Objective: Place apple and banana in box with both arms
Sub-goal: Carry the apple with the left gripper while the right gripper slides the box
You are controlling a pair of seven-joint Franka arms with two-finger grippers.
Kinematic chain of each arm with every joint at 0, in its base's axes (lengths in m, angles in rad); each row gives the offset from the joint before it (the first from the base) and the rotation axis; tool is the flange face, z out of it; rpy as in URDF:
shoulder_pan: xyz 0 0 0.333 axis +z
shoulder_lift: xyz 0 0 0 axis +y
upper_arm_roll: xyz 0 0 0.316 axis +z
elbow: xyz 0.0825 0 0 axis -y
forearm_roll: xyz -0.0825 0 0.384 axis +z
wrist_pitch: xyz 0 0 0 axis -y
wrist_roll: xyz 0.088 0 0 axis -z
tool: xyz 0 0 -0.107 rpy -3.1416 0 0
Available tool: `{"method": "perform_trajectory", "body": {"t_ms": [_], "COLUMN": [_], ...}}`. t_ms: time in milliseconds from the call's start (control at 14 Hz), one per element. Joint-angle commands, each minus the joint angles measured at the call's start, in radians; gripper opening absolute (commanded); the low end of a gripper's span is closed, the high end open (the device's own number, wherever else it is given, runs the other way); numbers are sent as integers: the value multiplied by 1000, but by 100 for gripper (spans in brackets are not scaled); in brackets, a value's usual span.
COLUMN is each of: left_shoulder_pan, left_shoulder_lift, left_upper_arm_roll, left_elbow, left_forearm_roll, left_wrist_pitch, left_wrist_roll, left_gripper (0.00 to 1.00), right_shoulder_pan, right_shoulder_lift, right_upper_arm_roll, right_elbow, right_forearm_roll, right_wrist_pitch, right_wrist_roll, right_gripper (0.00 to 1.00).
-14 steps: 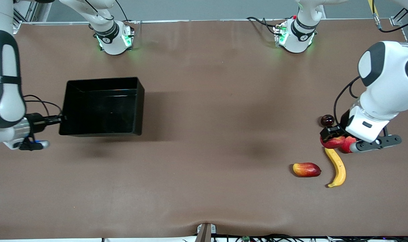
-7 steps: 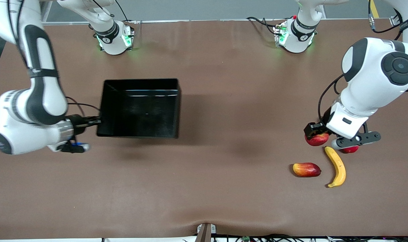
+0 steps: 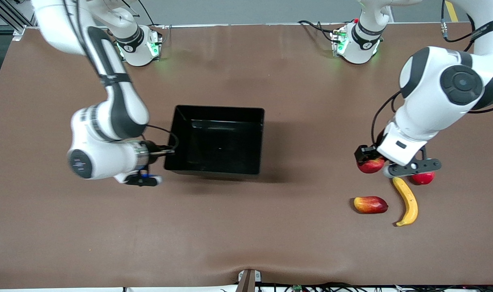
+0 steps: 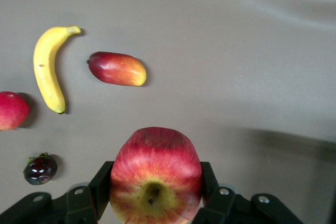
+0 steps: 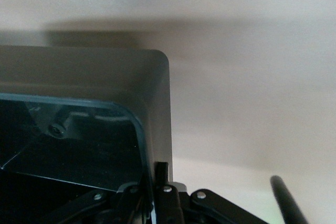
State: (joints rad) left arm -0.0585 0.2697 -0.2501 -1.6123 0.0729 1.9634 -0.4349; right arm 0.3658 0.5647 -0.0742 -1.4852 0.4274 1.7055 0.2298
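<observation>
My left gripper (image 3: 367, 159) is shut on the apple (image 3: 372, 165) and holds it above the table beside the other fruits. In the left wrist view the apple (image 4: 156, 156) fills the space between the fingers (image 4: 101, 184). The banana (image 3: 406, 200) lies on the table nearer the front camera, and it also shows in the left wrist view (image 4: 46, 66). My right gripper (image 3: 170, 151) is shut on the wall of the black box (image 3: 254, 140) and holds it over the middle of the table. The right wrist view shows the fingers (image 5: 162, 174) clamped on the box wall (image 5: 105, 82). The box is empty.
A red-and-yellow mango-like fruit (image 3: 370, 204) lies beside the banana. A plain red round fruit (image 3: 423, 177) sits by the banana's upper tip. A small dark fruit (image 4: 40, 168) shows only in the left wrist view. Both arm bases stand along the table's back edge.
My right arm has carried the box from its own end of the table toward the middle. My left gripper has moved with the apple away from the plain red fruit, toward the middle.
</observation>
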Motion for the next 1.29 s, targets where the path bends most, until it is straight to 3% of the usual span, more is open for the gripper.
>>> {"method": "perform_trajectory", "body": {"t_ms": [0, 214, 643, 857, 929, 1000, 1214], "left_shoulder_pan": [-44, -46, -84, -170, -208, -240, -304], "left_shoulder_lift": [9, 20, 31, 52, 62, 62, 109], "left_upper_arm_roll": [-2, -2, -14, -17, -17, -17, -15], "left_elbow": [9, 14, 9, 6, 5, -6, -14], "left_forearm_roll": [15, 18, 14, 14, 14, 14, 18], "left_wrist_pitch": [-14, -14, -12, -12, -12, -8, 29], "left_wrist_roll": [-16, -7, -102, -237, -273, -319, -377], "left_gripper": [0, 0, 0, 0, 0, 0, 0], "right_shoulder_pan": [70, 139, 188, 206, 206, 211, 187], "right_shoulder_lift": [64, 115, 181, 185, 185, 182, 159], "right_upper_arm_roll": [-10, -10, -9, -10, -10, -10, -12], "right_elbow": [31, 42, 94, 94, 94, 95, 115], "right_forearm_roll": [50, 54, 56, 53, 47, 47, 53], "right_wrist_pitch": [77, 209, 258, 260, 258, 258, 228], "right_wrist_roll": [113, 166, 164, 166, 149, 145, 140], "right_gripper": [0, 0, 0, 0, 28, 99, 100]}}
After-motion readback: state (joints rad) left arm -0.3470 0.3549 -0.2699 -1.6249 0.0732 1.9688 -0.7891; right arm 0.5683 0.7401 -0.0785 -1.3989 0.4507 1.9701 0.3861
